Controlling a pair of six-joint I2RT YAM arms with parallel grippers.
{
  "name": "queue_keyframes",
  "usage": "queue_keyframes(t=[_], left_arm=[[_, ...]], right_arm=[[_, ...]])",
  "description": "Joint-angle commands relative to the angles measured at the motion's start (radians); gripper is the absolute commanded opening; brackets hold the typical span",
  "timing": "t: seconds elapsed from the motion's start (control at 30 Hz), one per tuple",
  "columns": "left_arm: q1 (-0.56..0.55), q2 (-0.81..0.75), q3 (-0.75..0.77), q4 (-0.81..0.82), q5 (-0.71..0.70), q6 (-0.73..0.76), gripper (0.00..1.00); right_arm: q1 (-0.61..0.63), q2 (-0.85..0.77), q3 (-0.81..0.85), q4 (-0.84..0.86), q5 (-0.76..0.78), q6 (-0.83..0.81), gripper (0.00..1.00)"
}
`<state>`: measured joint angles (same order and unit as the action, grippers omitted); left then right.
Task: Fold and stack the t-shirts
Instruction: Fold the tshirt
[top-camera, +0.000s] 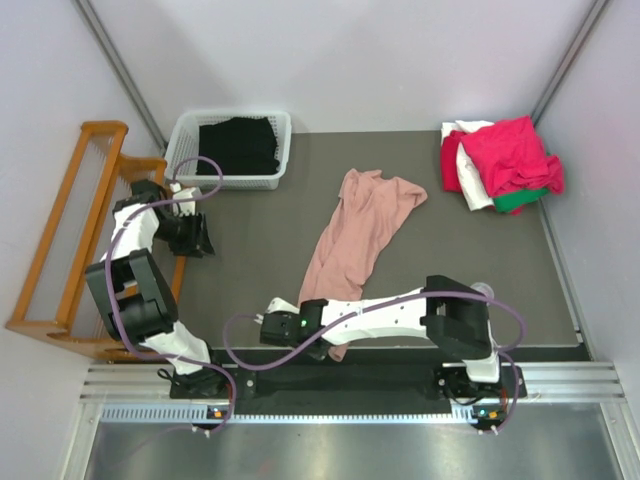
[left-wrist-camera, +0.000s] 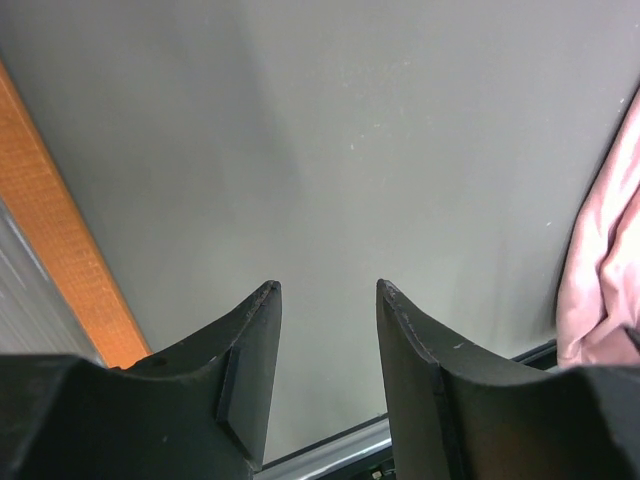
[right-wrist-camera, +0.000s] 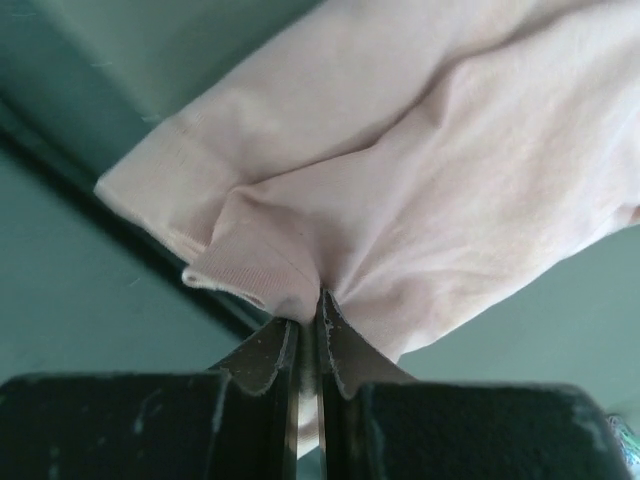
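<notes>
Dusty-pink t-shirt (top-camera: 362, 230): crumpled on worktop (top-camera: 250, 270)
Right end effector (right-wrist-camera: 308, 325): pinching its near hem, probably to spread it
Left end effector (left-wrist-camera: 328, 290): spread, empty, parked left

no readable text, labels or numbers

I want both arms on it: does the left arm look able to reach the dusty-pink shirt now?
Probably yes: the left claw is open, holding nothing, and only table lies between it and the dusty-pink shirt.
</notes>
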<state>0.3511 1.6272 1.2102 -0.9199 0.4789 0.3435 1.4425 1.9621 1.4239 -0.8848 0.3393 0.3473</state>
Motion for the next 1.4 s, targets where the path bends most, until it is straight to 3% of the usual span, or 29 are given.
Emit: queue_keyframes(t=[0.0, 0.47, 0.57, 0.87, 1.37], left_arm=[[0.003, 0.013, 0.034, -0.019, 0.043, 0.011, 0.48], [0.005, 0.014, 0.051, -0.042, 0.035, 0.037, 0.48], [0.005, 0.019, 0.061, -0.048, 0.04, 0.037, 0.48], [0.005, 0.016, 0.075, -0.076, 0.035, 0.057, 0.48], [0.005, -0.012, 0.028, -0.071, 0.02, 0.088, 0.48]], right_arm=[[0.054, -0.063, 0.107, -0.075, -0.04, -0.002, 0.02], [0.09, -0.14, 0.145, -0.129, -0.039, 0.093, 0.01], [0.035, -0.18, 0.109, -0.105, -0.037, 0.093, 0.01], [-0.347, -0.215, 0.072, 0.024, -0.006, -0.011, 0.01], [-0.548, -0.091, 0.133, 0.089, 0.015, -0.113, 0.01]])
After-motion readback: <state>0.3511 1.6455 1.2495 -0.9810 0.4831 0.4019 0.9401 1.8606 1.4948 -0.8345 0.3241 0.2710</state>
